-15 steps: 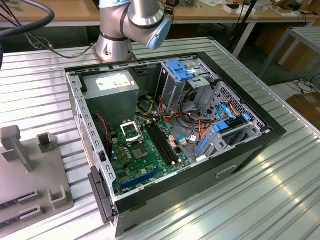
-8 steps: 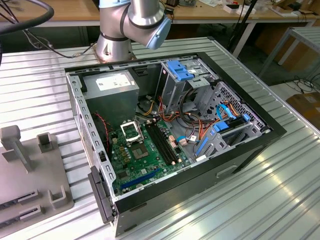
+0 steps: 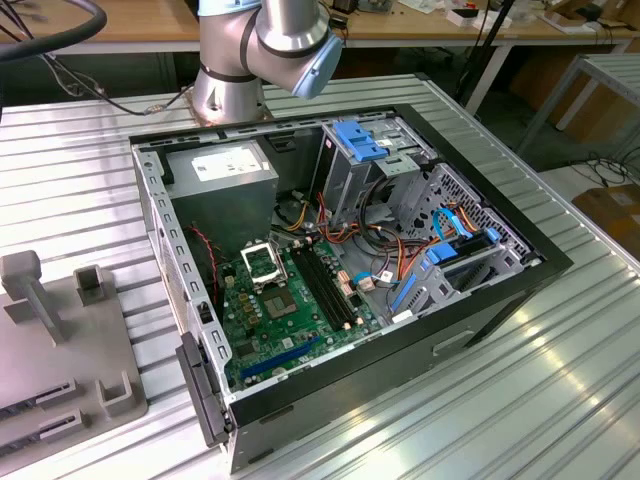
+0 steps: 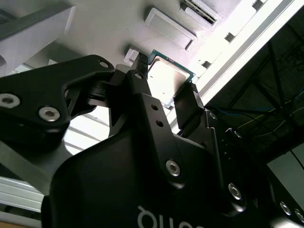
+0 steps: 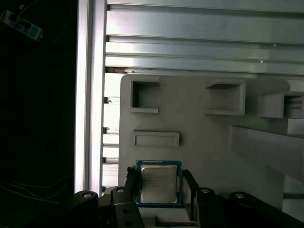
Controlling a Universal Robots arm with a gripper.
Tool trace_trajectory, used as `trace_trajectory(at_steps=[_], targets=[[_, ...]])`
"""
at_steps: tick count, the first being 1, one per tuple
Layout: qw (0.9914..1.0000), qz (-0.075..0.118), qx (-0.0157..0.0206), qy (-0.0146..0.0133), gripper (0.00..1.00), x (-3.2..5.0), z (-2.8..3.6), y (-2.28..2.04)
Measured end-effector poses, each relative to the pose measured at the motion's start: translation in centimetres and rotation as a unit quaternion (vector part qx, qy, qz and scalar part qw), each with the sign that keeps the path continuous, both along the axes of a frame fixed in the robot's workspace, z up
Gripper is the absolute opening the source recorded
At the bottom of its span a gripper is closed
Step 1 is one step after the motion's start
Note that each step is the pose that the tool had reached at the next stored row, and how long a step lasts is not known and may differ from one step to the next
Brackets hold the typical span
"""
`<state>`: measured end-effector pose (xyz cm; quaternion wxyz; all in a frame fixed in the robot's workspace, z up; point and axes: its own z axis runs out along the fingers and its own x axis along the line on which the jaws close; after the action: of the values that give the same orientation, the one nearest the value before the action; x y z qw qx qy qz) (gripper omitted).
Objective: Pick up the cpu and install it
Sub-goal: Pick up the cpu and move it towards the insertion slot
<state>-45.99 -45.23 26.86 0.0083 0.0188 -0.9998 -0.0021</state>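
Grey fixture (image 3: 55,350) sits at the table's (image 3: 560,400) edge on the exterior view's left, with posts and small pockets on it. In the middle of the table is an open pc case (image 3: 400,372) lying on its side, the green board (image 3: 300,330) flat inside. The silver-framed socket (image 3: 262,262) is on the board's far part, near the grey box in the case's far corner. My arm (image 3: 270,45) has its base at the table's far edge, just behind the case. In the first wrist view my gripper (image 5: 158,175) hangs above the fixture, with table slats past the fixture's edge. My fingers (image 5: 132,185) are narrow, pressed on two opposite edges of the cpu (image 5: 158,186), so I'm holding it. The cpu is up off the fixture, between my fingertips, pale face toward that camera with a thin green rim around it. The second wrist view shows the same grip from beside the fingers: the cpu (image 4: 170,76) is clamped between both tips, with fixture pockets behind it.
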Motion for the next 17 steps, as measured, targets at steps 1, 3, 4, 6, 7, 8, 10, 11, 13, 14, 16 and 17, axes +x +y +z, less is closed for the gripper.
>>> trace_trajectory(at_steps=[1,3,4,6,7,8,10,11,13,14,16,17], targets=[[1.00000,0.000,0.0000,0.0000,0.48,0.00,0.03,0.00],[1.00000,0.000,0.0000,0.0001,0.48,0.00,0.10,0.00],[1.00000,0.000,0.0000,0.0001,0.48,0.00,0.14,0.00],[1.00000,0.000,0.0000,0.0000,0.48,0.00,0.22,0.00],[1.00000,0.000,0.0000,0.0001,0.48,0.00,0.27,0.00],[1.00000,0.000,0.0000,0.0001,0.48,0.00,0.33,0.00],[1.00000,0.000,0.0000,0.0000,0.48,0.00,0.37,0.00],[1.00000,0.000,0.0000,0.0001,0.48,0.00,0.42,0.00],[1.00000,0.000,0.0000,0.0000,0.48,0.00,0.47,0.00],[1.00000,0.000,0.0000,0.0000,0.48,0.00,0.50,0.00],[1.00000,0.000,0.0000,0.0000,0.48,0.00,0.56,0.00],[1.00000,0.000,0.0000,0.0001,0.48,0.00,0.59,0.00]])
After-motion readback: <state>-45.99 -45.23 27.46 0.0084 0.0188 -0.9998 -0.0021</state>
